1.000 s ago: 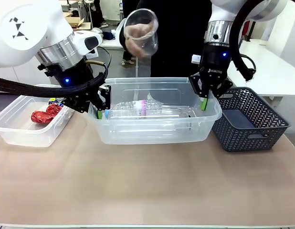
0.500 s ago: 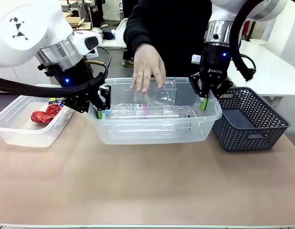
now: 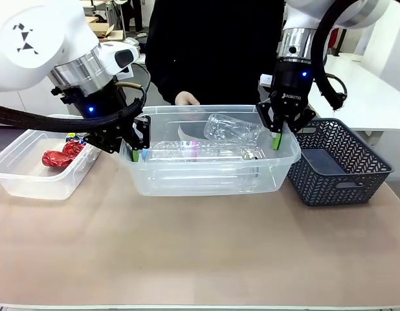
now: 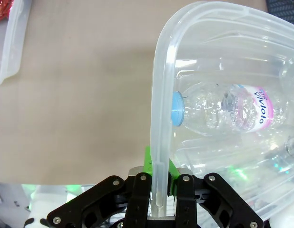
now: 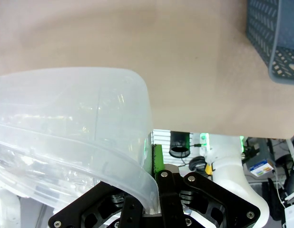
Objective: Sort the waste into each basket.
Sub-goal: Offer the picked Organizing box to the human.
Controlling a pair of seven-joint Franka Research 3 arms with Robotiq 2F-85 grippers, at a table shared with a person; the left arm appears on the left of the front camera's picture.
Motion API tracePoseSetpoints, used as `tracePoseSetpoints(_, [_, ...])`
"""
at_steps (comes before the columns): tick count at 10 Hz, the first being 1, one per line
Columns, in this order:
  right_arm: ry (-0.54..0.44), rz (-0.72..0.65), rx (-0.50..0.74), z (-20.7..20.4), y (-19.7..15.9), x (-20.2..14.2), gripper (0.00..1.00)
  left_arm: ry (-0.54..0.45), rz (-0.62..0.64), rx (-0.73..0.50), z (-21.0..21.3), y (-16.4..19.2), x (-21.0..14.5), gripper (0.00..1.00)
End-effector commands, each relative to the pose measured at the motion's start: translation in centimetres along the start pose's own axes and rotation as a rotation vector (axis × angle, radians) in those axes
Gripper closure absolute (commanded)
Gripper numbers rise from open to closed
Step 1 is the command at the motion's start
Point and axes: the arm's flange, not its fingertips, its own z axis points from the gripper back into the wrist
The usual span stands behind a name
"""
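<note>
Both arms are here to steady the big clear tub (image 3: 210, 170) at the middle of the desk (image 3: 200, 253). The left pincer (image 3: 136, 153) is clamped shut on the rim of the tub's 9 o'clock end; the left wrist view shows the wall sandwiched between its green pads (image 4: 148, 164). The right pincer (image 3: 276, 140) is likewise shut on the rim at the 3 o'clock end, near the far corner. Held at both ends like this, the tub probably cannot slide or tip while waste goes in.

Inside lie two clear things: a long bottle (image 3: 200, 150) on its side with a pink label, its blue cap pressed against the 9 o'clock wall, and a shorter crumpled cup (image 3: 231, 128) resting above it toward 1 o'clock. A person's hand (image 3: 186, 98) hovers just past the tub's 12 o'clock rim (apparently the one doing the dropping).

At 9 o'clock a smaller clear tub (image 3: 38, 172) holds a red wrapper (image 3: 61, 155); at 3 o'clock sits a dark lattice basket (image 3: 339, 165), seemingly with nothing in it.
</note>
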Motion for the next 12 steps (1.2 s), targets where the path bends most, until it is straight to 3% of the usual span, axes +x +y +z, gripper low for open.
tracePoseSetpoints(1, [-0.019, -0.001, 0.005, 0.1, 0.0, -0.3, 0.97, 0.003, -0.003, 0.006, 0.3, -0.1, 0.2, 0.94])
tracePoseSetpoints(9, [0.0, 0.0, 0.0, 0.0, 0.0, 0.0, 0.97, 0.0, 0.0, 0.0, 0.0, 0.0, 0.0, 0.94])
tracePoseSetpoints(12, [-0.005, 0.044, -0.07, 6.2, 0.4, 5.7, 0.97, -0.084, -0.082, 0.011, 0.3, -2.1, 8.1, 0.94])
